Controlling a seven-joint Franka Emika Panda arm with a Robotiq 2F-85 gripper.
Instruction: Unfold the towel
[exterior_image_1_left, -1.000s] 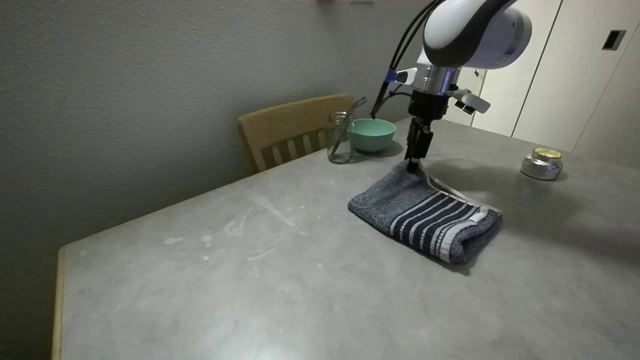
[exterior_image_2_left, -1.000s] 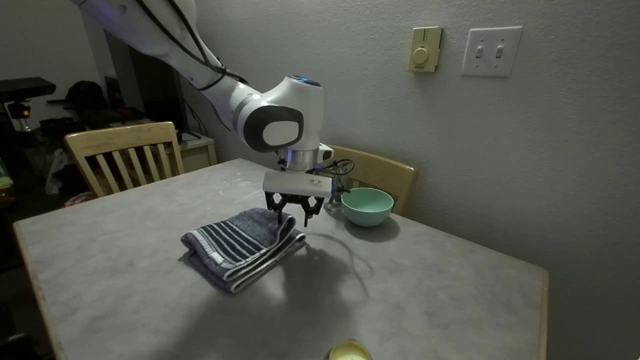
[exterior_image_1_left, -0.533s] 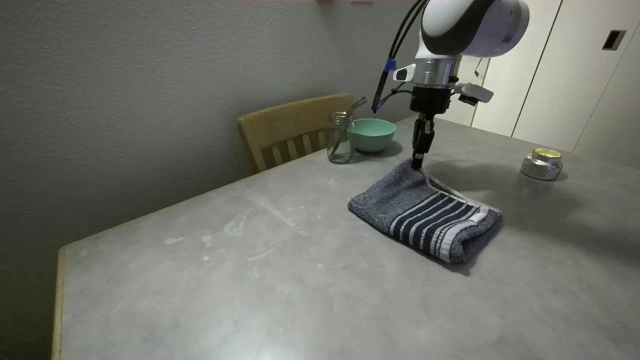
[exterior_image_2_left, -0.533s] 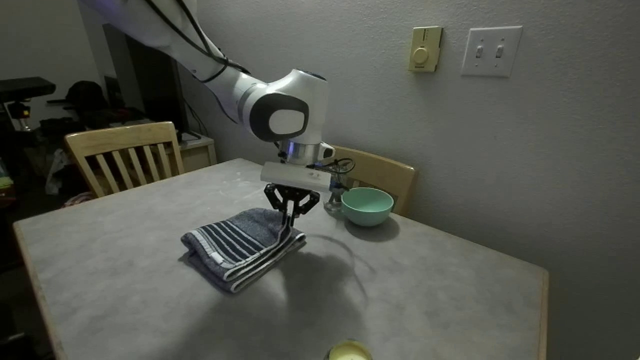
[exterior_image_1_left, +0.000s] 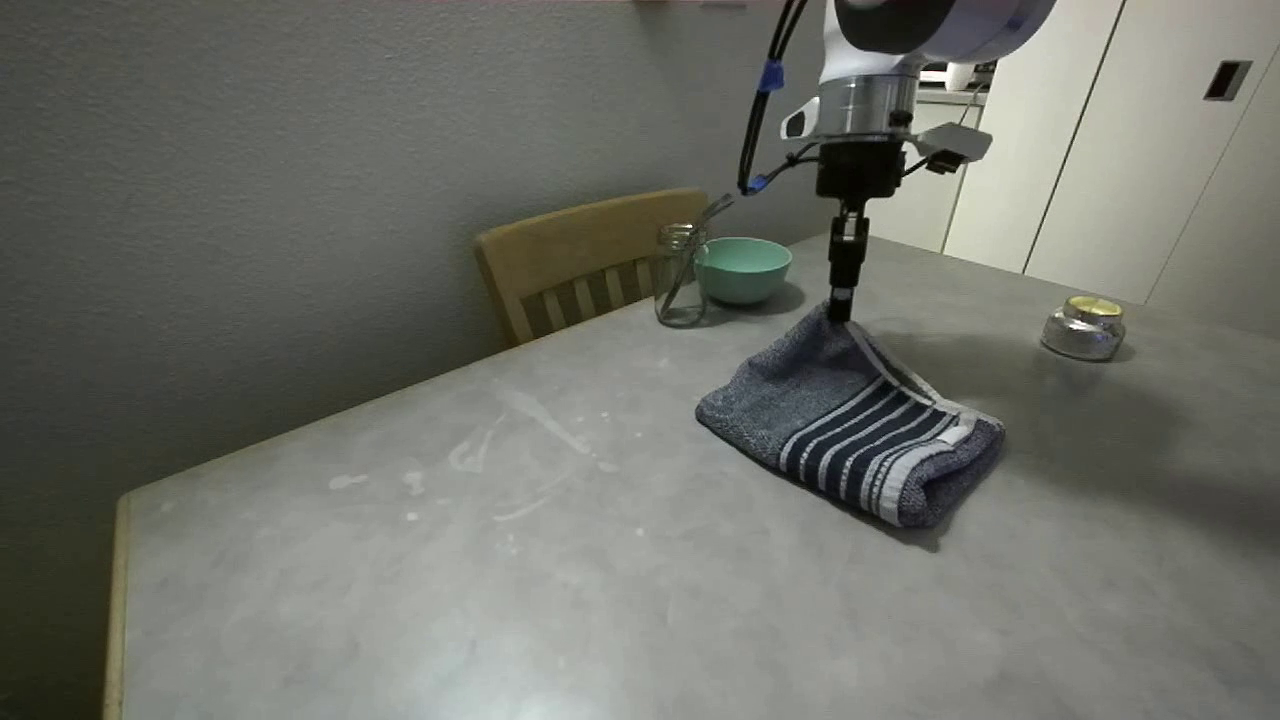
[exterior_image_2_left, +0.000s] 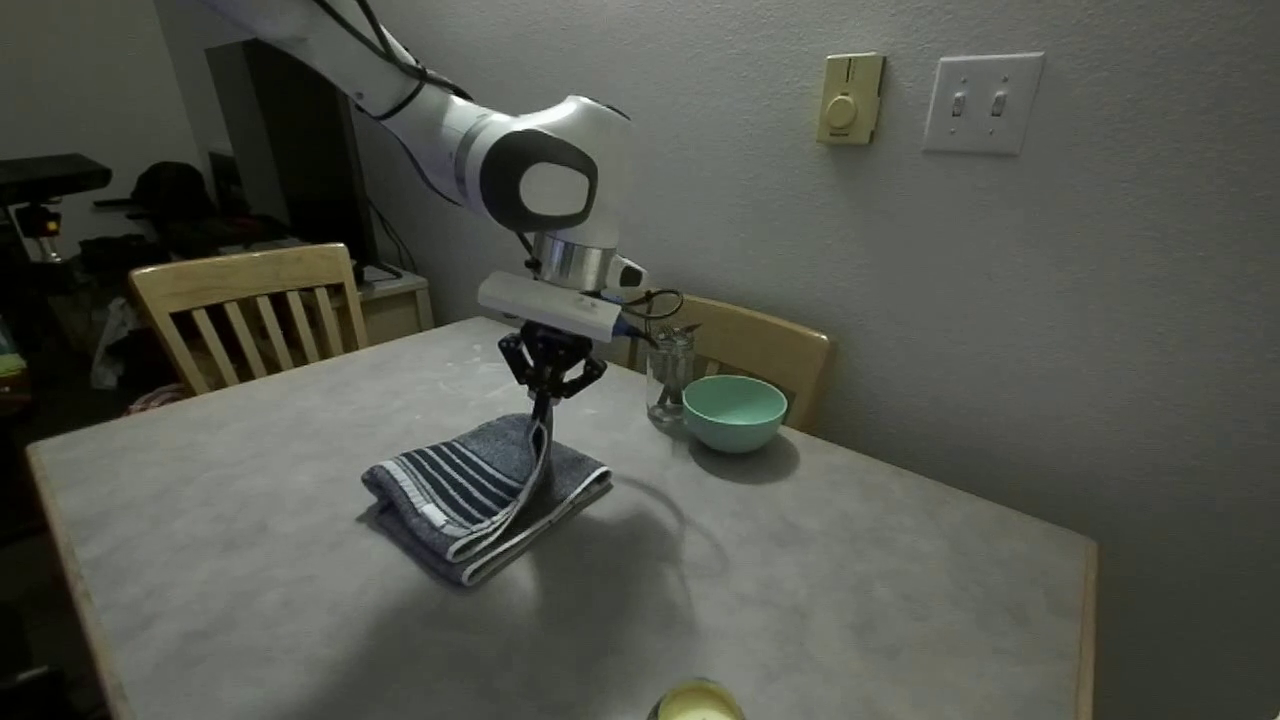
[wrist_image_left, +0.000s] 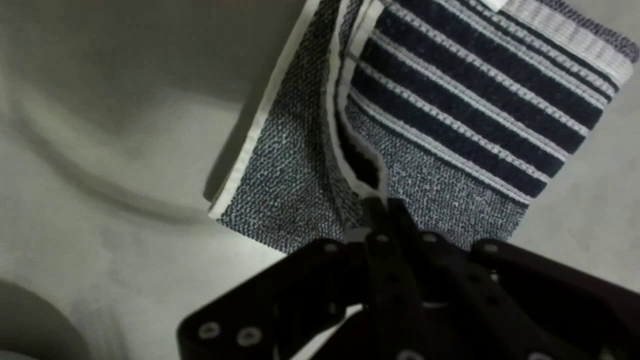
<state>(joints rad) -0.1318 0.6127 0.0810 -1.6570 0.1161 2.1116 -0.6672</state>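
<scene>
In an exterior view the towel (exterior_image_1_left: 850, 430) lies folded, nearer the cam than the bowl (exterior_image_1_left: 743, 270) & right of it; my pincer (exterior_image_1_left: 840, 310) is clamped on its raised corner, at the bowl-side end. In an exterior view most of the flap (exterior_image_2_left: 465, 485) stretches from that grip away from the bowl, & just the lower layer (exterior_image_2_left: 578, 470) pokes out bowl-ward. In the wrist view 2 pale hems (wrist_image_left: 366, 27) w/ a gap between run into my fingers (wrist_image_left: 405, 225), so prob. I've 2 layers, can't be sure; the bowl itself isn't clear there. Nxt move prob. = carry this corner up & over, away from the bowl; hinge side of fold: can't tell.
</scene>
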